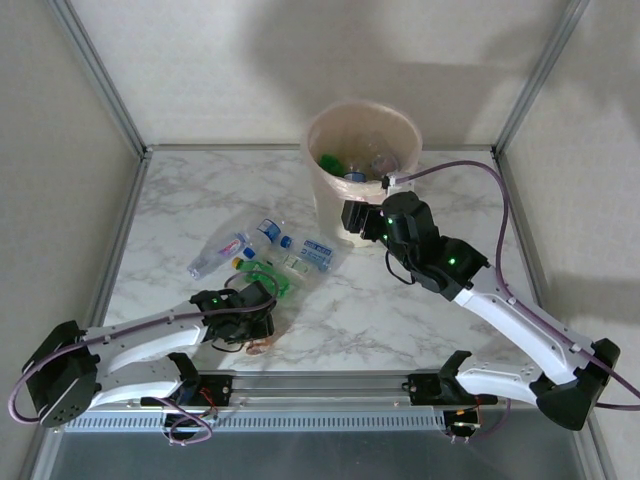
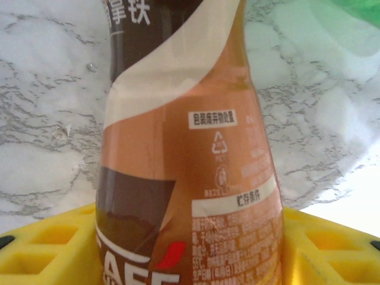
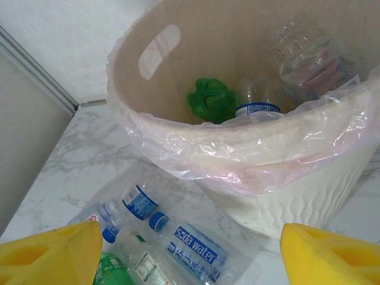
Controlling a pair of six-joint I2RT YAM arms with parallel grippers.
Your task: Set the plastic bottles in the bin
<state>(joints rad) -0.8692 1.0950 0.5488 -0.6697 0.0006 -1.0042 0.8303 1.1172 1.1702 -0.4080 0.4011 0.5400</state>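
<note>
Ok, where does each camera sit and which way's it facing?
Top external: above and behind, looking down on the table, bin, left arm and right arm.
Left wrist: on the left arm, close on the orange-brown bottle between the left fingers.
Right wrist: on the right arm, facing the bin; right fingers at bottom corners.
Shared: top and right wrist both show the bin and clear bottles.

The bin (image 1: 333,205), round, pale beige and lined with a thin pinkish bag, stands upright and holds a green bottle (image 3: 211,100) and some clear bottles (image 3: 309,59). Near its base, clear bottles with blue caps (image 3: 190,246) and a green one (image 1: 266,276) lie on their sides. The orange-brown labelled bottle (image 2: 190,178) carries small printed text.
</note>
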